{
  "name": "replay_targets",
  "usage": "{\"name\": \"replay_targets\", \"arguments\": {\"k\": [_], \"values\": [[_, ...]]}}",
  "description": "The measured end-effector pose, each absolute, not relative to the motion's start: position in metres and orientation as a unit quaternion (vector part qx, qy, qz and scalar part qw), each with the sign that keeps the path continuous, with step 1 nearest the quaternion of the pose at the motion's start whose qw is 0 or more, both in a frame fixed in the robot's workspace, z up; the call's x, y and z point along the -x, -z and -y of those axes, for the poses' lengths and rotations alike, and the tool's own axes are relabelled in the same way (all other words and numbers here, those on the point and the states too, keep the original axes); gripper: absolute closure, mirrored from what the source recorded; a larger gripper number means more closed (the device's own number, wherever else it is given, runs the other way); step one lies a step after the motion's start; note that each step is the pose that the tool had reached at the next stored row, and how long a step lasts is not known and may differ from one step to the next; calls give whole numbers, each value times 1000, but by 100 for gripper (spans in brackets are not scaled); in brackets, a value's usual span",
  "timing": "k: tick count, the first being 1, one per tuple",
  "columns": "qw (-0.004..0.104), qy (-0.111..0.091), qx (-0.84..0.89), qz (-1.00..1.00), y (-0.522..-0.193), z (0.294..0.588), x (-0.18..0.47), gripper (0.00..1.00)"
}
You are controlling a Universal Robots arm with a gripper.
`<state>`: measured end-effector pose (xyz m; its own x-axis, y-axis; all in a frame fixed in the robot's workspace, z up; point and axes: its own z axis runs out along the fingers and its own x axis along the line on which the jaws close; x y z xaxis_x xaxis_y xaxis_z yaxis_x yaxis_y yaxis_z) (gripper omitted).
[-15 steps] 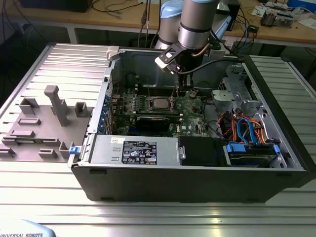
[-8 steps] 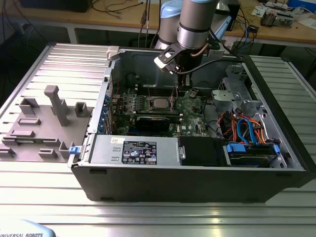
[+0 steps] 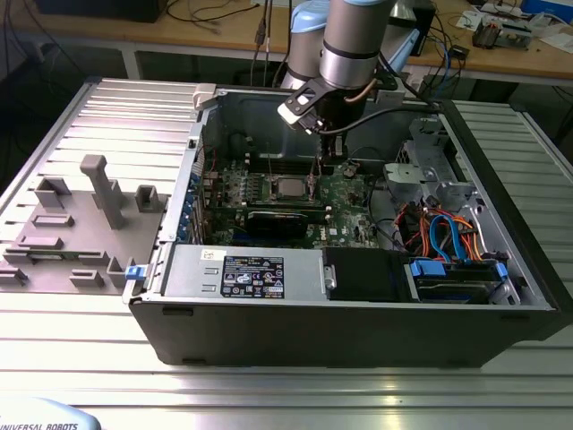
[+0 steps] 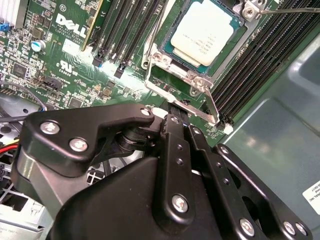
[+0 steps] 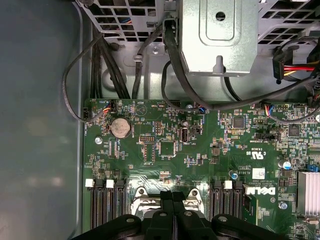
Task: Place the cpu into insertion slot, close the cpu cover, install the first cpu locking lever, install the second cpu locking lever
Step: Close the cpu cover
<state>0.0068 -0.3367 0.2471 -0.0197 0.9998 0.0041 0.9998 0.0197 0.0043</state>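
The main risk, as I judge it, is the tool (image 4: 180,117) slipping off the thin wire lever (image 4: 214,107) just beside its tips and scraping the motherboard (image 5: 165,150) or the memory slots. Pressing off-line could also bend the lever. The cpu (image 4: 205,30) already sits in the insertion slot (image 4: 165,59), and the cpu cover (image 4: 199,82) appears to stand open beside it. I cannot tell whether either lever is latched. The arm (image 3: 354,45) reaches straight down into the open computer case (image 3: 269,313) on the desk (image 3: 89,358), wrist vertical. The tool's fingers are pressed together with nothing seen between them.
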Motion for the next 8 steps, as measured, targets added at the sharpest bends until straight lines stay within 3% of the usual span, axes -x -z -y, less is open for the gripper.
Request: {"name": "replay_targets", "arguments": {"k": [8], "values": [[0,-3,-700,-714,-247,337,-5,89]]}}
